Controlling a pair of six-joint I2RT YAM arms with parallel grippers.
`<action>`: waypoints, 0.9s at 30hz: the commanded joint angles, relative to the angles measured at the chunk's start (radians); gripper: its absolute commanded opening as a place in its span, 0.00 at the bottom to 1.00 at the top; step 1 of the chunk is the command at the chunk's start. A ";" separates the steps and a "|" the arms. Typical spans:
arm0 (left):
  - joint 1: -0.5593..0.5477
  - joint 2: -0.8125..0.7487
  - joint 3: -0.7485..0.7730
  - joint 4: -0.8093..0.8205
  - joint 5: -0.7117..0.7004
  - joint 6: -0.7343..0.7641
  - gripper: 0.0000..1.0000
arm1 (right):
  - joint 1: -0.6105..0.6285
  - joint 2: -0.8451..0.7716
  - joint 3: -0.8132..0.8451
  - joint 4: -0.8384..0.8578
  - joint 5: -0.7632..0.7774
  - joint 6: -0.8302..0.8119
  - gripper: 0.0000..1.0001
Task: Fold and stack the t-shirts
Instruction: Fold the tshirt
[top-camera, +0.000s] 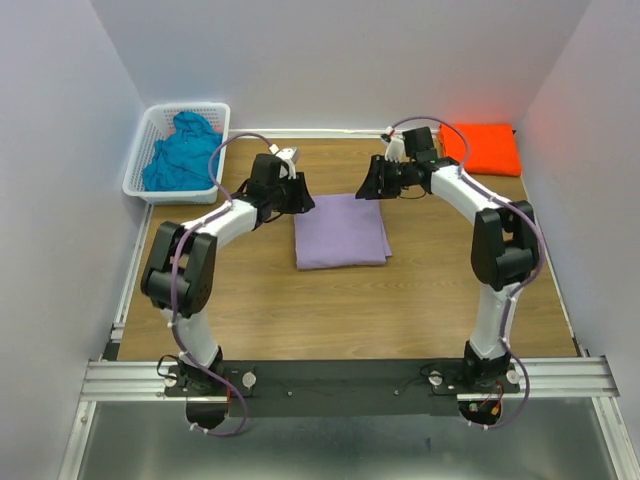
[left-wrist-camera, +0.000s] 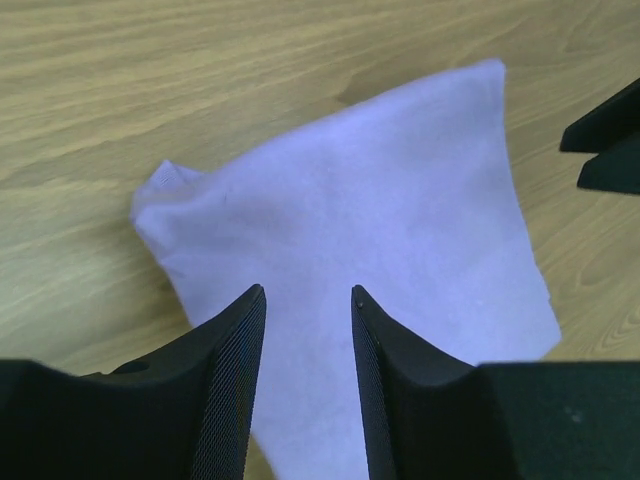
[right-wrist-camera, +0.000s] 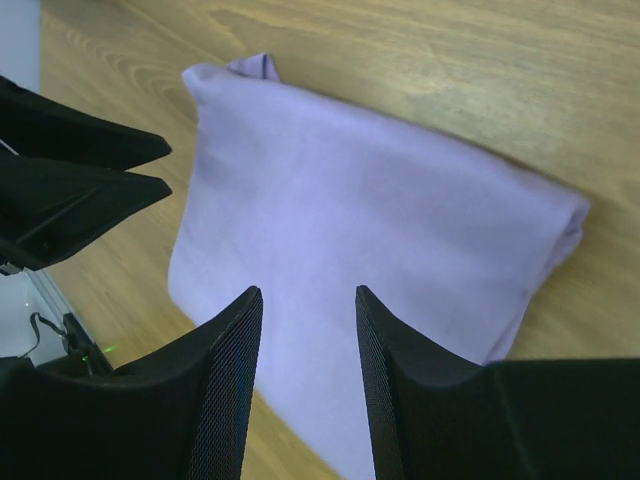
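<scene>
The lavender-purple t-shirt (top-camera: 340, 231) lies folded into a rectangle at the middle of the table; it also shows in the left wrist view (left-wrist-camera: 380, 230) and the right wrist view (right-wrist-camera: 350, 240). My left gripper (top-camera: 303, 200) hovers above its far left corner, open and empty (left-wrist-camera: 308, 292). My right gripper (top-camera: 366, 187) hovers above its far right corner, open and empty (right-wrist-camera: 308, 292). The orange t-shirt (top-camera: 482, 147) lies folded at the far right. The teal-blue t-shirt (top-camera: 182, 152) lies crumpled in the white basket (top-camera: 143, 176) at the far left.
Walls close in the table on the left, back and right. Bare wood (top-camera: 350, 310) lies between the purple shirt and the arm bases. The other arm's fingers (left-wrist-camera: 605, 140) show at the right edge of the left wrist view.
</scene>
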 joint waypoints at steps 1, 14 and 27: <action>0.016 0.126 0.105 0.078 0.076 -0.008 0.47 | -0.048 0.153 0.078 0.104 -0.179 0.021 0.49; 0.093 0.389 0.270 0.040 0.122 -0.033 0.45 | -0.143 0.391 0.213 0.158 -0.230 0.081 0.49; 0.038 -0.019 0.076 -0.038 0.117 -0.068 0.53 | -0.092 -0.059 -0.237 0.360 -0.366 0.201 0.50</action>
